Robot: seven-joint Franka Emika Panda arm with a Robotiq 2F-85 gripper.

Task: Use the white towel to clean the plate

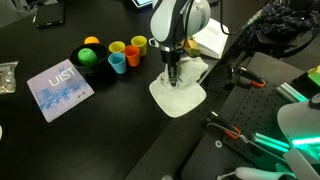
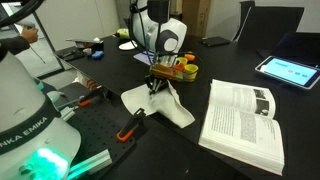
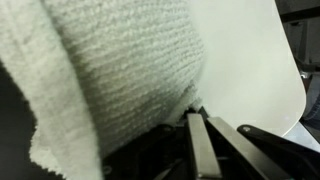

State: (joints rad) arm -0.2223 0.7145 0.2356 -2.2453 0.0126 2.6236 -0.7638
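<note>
One tool (image 1: 173,76), jaws pressed together on the white towel (image 3: 120,70), holds it over the plate (image 1: 182,100)

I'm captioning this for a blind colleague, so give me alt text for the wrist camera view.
A nubbly white towel fills the left and centre of the frame, pinched in the shut gripper that comes up from the bottom edge. To the right of the cloth, the smooth surface of the plate shows.

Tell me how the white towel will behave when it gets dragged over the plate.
Likely floppy: the white towel bunches in soft folds by the shut pincer. Its coarse weave probably grips rather than slips on the smooth plate. It looks light, so it may trail and fold over.
</note>
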